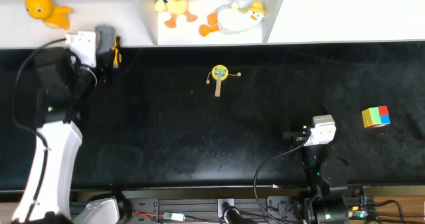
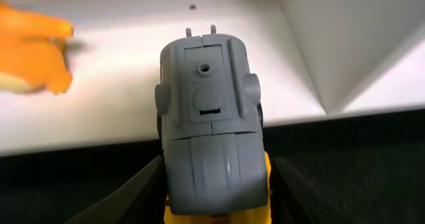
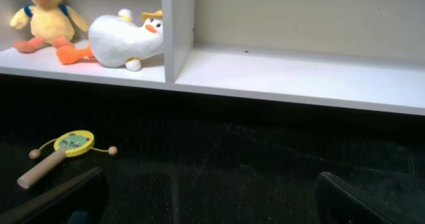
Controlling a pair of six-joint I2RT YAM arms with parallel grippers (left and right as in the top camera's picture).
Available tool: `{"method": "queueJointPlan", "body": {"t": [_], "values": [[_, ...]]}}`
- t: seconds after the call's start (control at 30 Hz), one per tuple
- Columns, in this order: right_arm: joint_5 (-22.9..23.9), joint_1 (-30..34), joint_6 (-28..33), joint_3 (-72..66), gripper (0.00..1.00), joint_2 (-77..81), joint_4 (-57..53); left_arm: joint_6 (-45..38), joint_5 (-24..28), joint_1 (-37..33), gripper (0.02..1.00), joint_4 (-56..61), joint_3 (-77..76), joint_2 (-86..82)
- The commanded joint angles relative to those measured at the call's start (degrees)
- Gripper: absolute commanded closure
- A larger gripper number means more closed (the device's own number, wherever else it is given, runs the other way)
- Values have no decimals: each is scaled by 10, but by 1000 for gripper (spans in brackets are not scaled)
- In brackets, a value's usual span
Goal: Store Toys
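My left gripper [image 1: 109,51] is shut on a grey and yellow toy vehicle [image 2: 211,127], held at the front edge of the left shelf compartment [image 2: 119,91]; the same toy [image 1: 108,43] appears at the shelf edge in the top view. An orange figure [image 1: 46,9] sits in that compartment, to the toy's left. A small rattle drum [image 1: 219,76] with a wooden handle lies on the black table; it is also in the right wrist view [image 3: 61,152]. A colourful cube [image 1: 375,116] rests at the table's right. My right gripper [image 3: 206,197] stands open over the table near its base.
A yellow plush duck [image 1: 175,2] and a white plush duck [image 1: 234,18] lie in the middle compartment. A white divider [image 3: 178,31] separates it from the right compartment [image 3: 299,71]. The black table [image 1: 199,137] spreads between the arms.
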State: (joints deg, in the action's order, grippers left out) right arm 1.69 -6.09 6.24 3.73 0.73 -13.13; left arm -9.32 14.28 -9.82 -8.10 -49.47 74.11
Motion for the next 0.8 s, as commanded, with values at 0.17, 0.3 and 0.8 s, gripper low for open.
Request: {"method": "queueJointPlan", "body": {"t": [0.17,0.3,0.8], "values": [[-2,-3,0,1,5,-5,1,5,5,3,706,-1,-106,72],[-2,-3,0,2,5,-5,1,5,7,3,709,-1,-136,108],[-2,-3,0,2,5,-5,1,5,11,15,702,26,-176,169]]}}
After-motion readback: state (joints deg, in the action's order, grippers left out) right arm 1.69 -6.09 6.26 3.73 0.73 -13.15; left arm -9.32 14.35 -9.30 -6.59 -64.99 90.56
